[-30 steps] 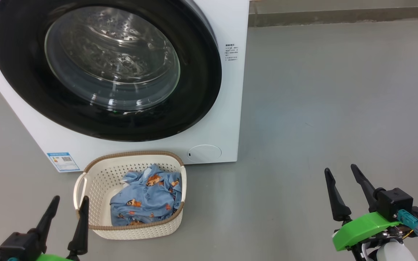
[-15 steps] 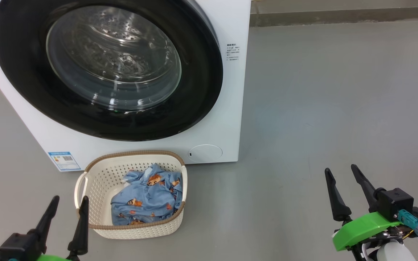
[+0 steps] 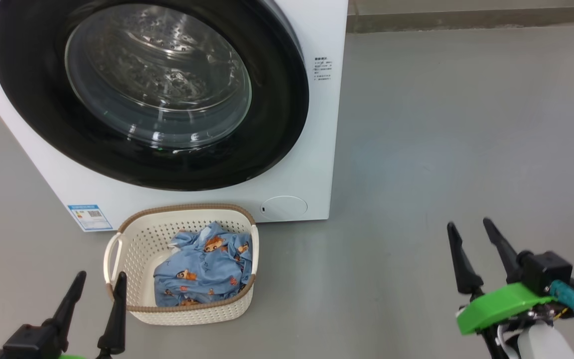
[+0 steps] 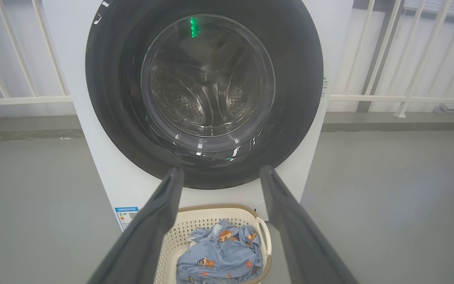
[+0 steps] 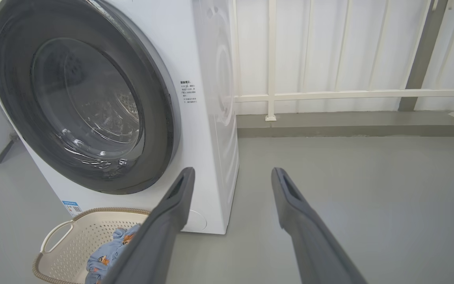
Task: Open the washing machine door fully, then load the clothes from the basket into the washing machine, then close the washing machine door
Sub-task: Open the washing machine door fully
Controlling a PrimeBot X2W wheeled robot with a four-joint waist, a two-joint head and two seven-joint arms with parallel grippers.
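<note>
The white washing machine (image 3: 317,149) stands ahead, its round black-rimmed door (image 3: 277,114) shut against the front, the steel drum visible through the glass (image 4: 207,79). On the floor before it sits the cream basket (image 3: 135,239) holding light-blue clothes (image 3: 202,269) with orange cartoon prints. My left gripper (image 3: 101,280) stands open at the lower left, just left of the basket and empty. My right gripper (image 3: 470,228) is open at the lower right, far from the basket, over bare floor. The basket (image 5: 65,240) and the door (image 5: 164,114) also appear in the right wrist view.
Grey floor (image 3: 441,124) stretches to the right of the machine. A white railing (image 5: 349,94) and a low kerb run along the back wall. A blue label sticker (image 3: 89,216) marks the machine's lower left corner, and a round white cap (image 3: 283,206) sits at its lower right.
The head camera has shifted slightly, so the whole picture has slid. Both grippers stay open; the right one sits a little higher in the picture, the left a little lower.
</note>
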